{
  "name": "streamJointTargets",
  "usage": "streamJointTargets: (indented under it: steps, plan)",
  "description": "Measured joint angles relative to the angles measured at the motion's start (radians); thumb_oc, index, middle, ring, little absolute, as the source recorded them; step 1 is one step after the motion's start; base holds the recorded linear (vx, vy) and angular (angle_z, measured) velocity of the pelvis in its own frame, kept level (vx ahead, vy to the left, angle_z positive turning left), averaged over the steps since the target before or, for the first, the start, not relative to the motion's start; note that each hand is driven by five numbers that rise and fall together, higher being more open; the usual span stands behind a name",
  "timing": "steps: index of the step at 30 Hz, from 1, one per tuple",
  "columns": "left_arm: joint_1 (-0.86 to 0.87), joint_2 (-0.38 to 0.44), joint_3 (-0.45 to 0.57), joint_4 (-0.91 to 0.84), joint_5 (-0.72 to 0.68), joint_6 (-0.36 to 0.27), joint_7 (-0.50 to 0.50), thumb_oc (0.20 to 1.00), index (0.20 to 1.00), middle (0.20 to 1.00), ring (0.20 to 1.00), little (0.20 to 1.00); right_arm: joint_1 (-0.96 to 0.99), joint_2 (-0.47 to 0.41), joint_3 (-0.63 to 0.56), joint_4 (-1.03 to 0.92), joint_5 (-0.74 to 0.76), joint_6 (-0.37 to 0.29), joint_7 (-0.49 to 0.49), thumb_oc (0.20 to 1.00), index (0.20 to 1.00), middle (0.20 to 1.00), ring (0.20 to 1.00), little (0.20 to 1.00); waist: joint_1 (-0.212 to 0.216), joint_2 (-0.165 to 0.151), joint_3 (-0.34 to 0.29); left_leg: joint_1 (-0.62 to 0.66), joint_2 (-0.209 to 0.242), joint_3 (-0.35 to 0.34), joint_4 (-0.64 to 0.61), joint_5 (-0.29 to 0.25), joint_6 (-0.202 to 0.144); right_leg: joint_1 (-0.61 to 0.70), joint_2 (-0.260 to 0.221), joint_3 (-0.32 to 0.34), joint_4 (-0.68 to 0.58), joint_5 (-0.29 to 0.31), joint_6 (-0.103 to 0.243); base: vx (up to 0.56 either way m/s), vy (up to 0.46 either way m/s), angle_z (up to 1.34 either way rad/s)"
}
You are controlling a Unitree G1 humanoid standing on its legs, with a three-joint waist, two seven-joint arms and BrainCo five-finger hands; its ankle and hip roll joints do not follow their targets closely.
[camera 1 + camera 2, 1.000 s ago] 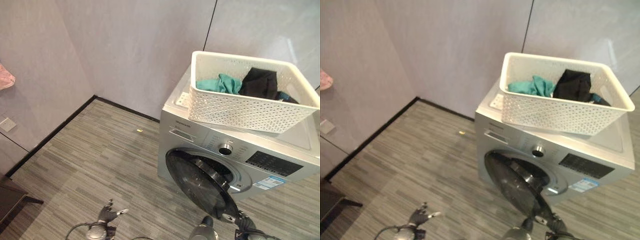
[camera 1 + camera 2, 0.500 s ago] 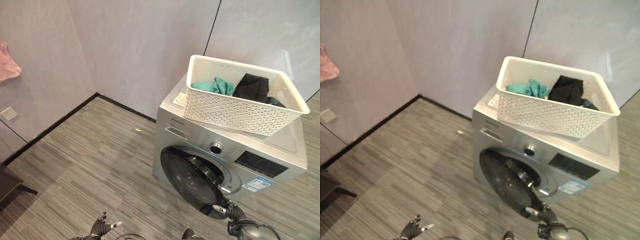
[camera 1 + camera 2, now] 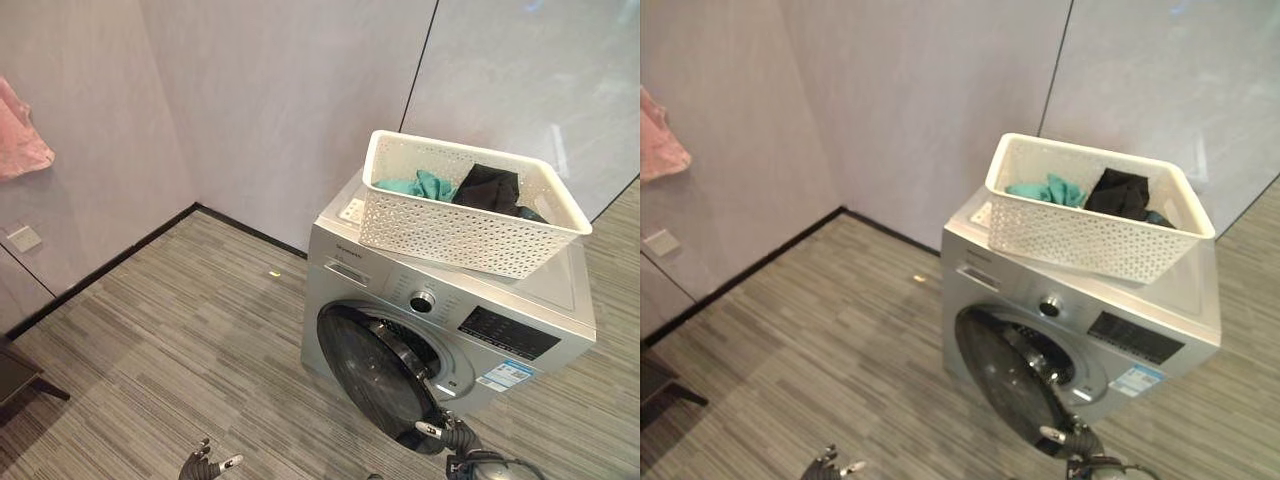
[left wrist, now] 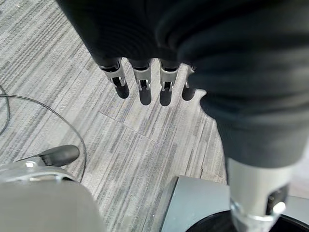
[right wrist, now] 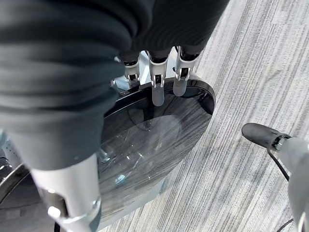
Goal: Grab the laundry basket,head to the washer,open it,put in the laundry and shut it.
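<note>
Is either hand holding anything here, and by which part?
Nothing is held. The right hand rests straight fingers on the washer door edge; the left hand hangs open over the floor.

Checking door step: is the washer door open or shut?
Open, partway: the round dark glass door of the silver front-load washer swings off its drum opening; right hand at its edge.
</note>
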Motion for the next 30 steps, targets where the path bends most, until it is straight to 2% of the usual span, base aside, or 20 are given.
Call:
streamJointTargets:
  steps: [6, 9, 10, 11, 12, 13, 14, 16, 18, 21, 23, 25, 27, 30]
  plan:
    - [-0.002, 0.003, -0.006, -0.147, -0.013, -0.019, -0.01, 1.0, 1.0, 1.0, 1.0, 1.0, 0.0, -0.044, 0.008, 0.0, 0.02, 0.0, -0.02, 1.0, 1.0, 1.0, 1.0, 1.0, 0.004, 0.042, 0.017, -0.074, 0.001, -0.066, -0.001, 0.031, 0.008, -0.031, -0.001, -0.049, 0.0, 0.0, -0.005, -0.25, -0.028, 0.29]
    - [-0.04, 0.001, -0.059, -0.156, -0.051, -0.02, -0.018, 1.0, 1.0, 1.0, 1.0, 1.0, -0.012, -0.067, 0.001, 0.019, 0.022, -0.001, -0.024, 1.0, 1.0, 1.0, 1.0, 1.0, 0.005, 0.07, 0.038, -0.151, 0.001, -0.093, 0.03, 0.041, 0.006, -0.066, -0.006, -0.088, 0.001, 0.011, -0.015, -0.27, 0.144, 0.4]
    - [-0.082, 0.006, -0.098, -0.164, -0.064, -0.018, -0.026, 1.0, 1.0, 1.0, 1.0, 1.0, -0.035, -0.067, -0.003, 0.036, 0.044, -0.017, -0.027, 1.0, 1.0, 1.0, 1.0, 1.0, -0.007, 0.037, 0.071, -0.204, -0.005, -0.027, 0.155, 0.018, -0.001, -0.1, -0.056, -0.13, -0.001, 0.042, -0.052, -0.05, 0.246, 0.44]
    - [-0.091, 0.003, -0.109, -0.182, -0.072, -0.018, -0.035, 1.0, 1.0, 1.0, 1.0, 1.0, -0.042, -0.067, -0.007, 0.032, 0.059, -0.025, -0.031, 1.0, 1.0, 1.0, 1.0, 1.0, -0.021, 0.037, 0.082, -0.235, -0.007, -0.014, 0.246, 0.001, -0.005, -0.107, -0.072, -0.139, 0.004, 0.043, -0.041, 0.01, 0.186, 0.4]
    - [-0.079, -0.012, -0.111, -0.206, -0.078, -0.017, -0.037, 1.0, 1.0, 1.0, 1.0, 1.0, -0.052, -0.068, -0.023, 0.033, 0.06, -0.026, -0.032, 1.0, 1.0, 1.0, 1.0, 1.0, -0.034, 0.062, 0.091, -0.223, 0.007, -0.031, 0.258, -0.037, -0.009, -0.1, -0.07, -0.14, 0.008, 0.045, -0.031, -0.04, 0.173, 0.33]
    - [-0.068, -0.031, -0.115, -0.231, -0.078, -0.019, -0.043, 1.0, 1.0, 1.0, 1.0, 1.0, -0.047, -0.073, -0.041, 0.034, 0.06, -0.025, -0.037, 1.0, 1.0, 1.0, 1.0, 1.0, -0.045, 0.099, 0.089, -0.188, 0.027, -0.044, 0.186, -0.069, -0.006, -0.093, -0.053, -0.139, 0.008, 0.044, -0.016, -0.06, 0.231, 0.17]
    - [-0.09, -0.03, -0.116, -0.227, -0.079, -0.022, -0.048, 1.0, 1.0, 1.0, 1.0, 1.0, -0.053, -0.053, -0.044, 0.038, 0.061, -0.024, -0.051, 1.0, 1.0, 1.0, 1.0, 1.0, -0.052, 0.077, 0.098, -0.157, -0.002, -0.043, 0.167, -0.057, -0.021, -0.091, -0.083, -0.123, 0.005, 0.047, -0.006, -0.07, 0.285, 0.02]
    - [-0.09, -0.021, -0.121, -0.217, -0.077, -0.02, -0.06, 1.0, 1.0, 1.0, 1.0, 1.0, -0.077, -0.037, -0.039, 0.048, 0.061, -0.008, -0.044, 1.0, 1.0, 1.0, 1.0, 1.0, -0.056, 0.057, 0.104, -0.142, -0.03, -0.032, 0.179, -0.076, 0.015, -0.092, -0.115, -0.103, 0.021, 0.055, 0.002, -0.03, 0.167, -0.24]
    - [-0.089, 0.006, -0.117, -0.215, -0.07, -0.018, -0.065, 1.0, 1.0, 1.0, 1.0, 1.0, -0.089, -0.007, -0.009, 0.067, 0.067, 0.024, -0.045, 1.0, 1.0, 1.0, 1.0, 1.0, -0.052, 0.027, 0.089, -0.127, -0.053, -0.01, 0.176, -0.088, 0.031, -0.088, -0.14, -0.078, 0.026, 0.055, 0.005, 0.01, 0.126, -0.26]
    - [-0.076, 0.063, -0.087, -0.2, -0.069, -0.018, -0.063, 1.0, 1.0, 1.0, 1.0, 1.0, -0.066, 0.048, 0.095, 0.078, 0.099, 0.056, -0.044, 1.0, 1.0, 1.0, 1.0, 1.0, -0.025, -0.021, 0.058, -0.095, -0.071, 0.011, 0.152, -0.086, 0.042, -0.085, -0.159, -0.074, 0.029, 0.055, 0.005, 0.02, 0.088, -0.2]
    - [-0.063, 0.079, -0.056, -0.199, -0.071, -0.018, -0.056, 1.0, 1.0, 1.0, 1.0, 1.0, -0.059, 0.09, 0.161, 0.096, 0.099, 0.071, -0.043, 1.0, 1.0, 1.0, 1.0, 1.0, -0.016, -0.042, 0.045, -0.079, -0.073, 0.013, 0.139, -0.082, 0.048, -0.076, -0.162, -0.075, 0.034, 0.055, 0.006, 0.02, 0.038, -0.08]
    - [-0.055, 0.081, -0.048, -0.2, -0.073, -0.018, -0.054, 1.0, 1.0, 1.0, 1.0, 1.0, -0.05, 0.11, 0.19, 0.102, 0.099, 0.071, -0.033, 1.0, 1.0, 1.0, 1.0, 1.0, -0.004, -0.045, 0.042, -0.056, -0.075, 0.013, 0.119, -0.078, 0.053, -0.068, -0.167, -0.077, 0.04, 0.05, 0.011, 0.04, 0.02, 0.02]
    - [-0.042, 0.075, -0.034, -0.244, -0.096, -0.02, -0.054, 1.0, 1.0, 1.0, 1.0, 1.0, -0.07, 0.148, 0.285, 0.11, 0.098, 0.073, -0.004, 1.0, 1.0, 1.0, 1.0, 1.0, 0.033, -0.035, 0.04, -0.04, -0.072, 0.011, 0.096, -0.077, 0.052, -0.066, -0.166, -0.086, 0.052, 0.052, 0.011, 0.03, -0.023, 0.08]
    - [-0.034, 0.066, -0.037, -0.29, -0.13, -0.021, -0.054, 1.0, 1.0, 1.0, 1.0, 1.0, -0.127, 0.196, 0.309, 0.1, 0.105, 0.067, 0.061, 1.0, 1.0, 1.0, 1.0, 1.0, 0.059, -0.001, 0.024, -0.033, -0.056, 0.003, 0.085, -0.055, 0.039, -0.047, -0.154, -0.101, 0.053, 0.061, 0.013, 0.04, -0.044, 0.24]
